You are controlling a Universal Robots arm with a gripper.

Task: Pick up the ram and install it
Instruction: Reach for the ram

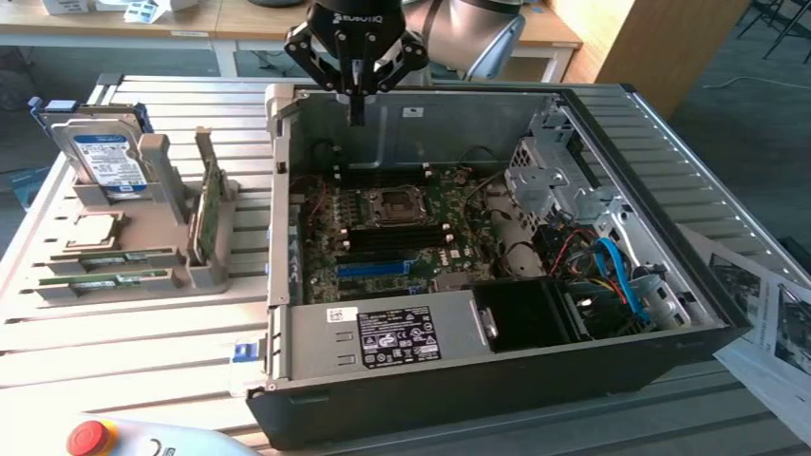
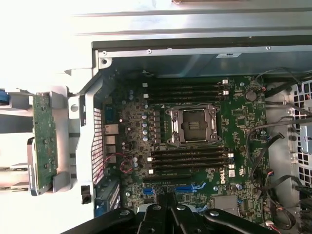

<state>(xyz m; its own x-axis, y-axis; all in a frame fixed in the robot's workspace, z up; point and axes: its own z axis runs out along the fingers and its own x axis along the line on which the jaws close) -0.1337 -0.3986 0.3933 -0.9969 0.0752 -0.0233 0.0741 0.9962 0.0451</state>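
We see the gripper (image 1: 359, 116) above the rear wall of the open computer case (image 1: 507, 380). Its fingers are pressed together with nothing between them, and in the wrist view the frame edge cuts the gripper's base off. The ram (image 1: 209, 204) stands on edge in the grey holder (image 1: 200, 277) outside the case, on the exterior view's left, in the holder's low front slots. The memory slots (image 2: 187, 158) on the motherboard (image 1: 438, 204) are dark and hard to read.

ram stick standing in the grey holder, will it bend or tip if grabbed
The ram stick is a thin, flat circuit board, so probably stiff and light. It stands on its long edge in the grey holder, so a sideways nudge may tilt it. Its small parts likely make it fragile under hard squeezing.
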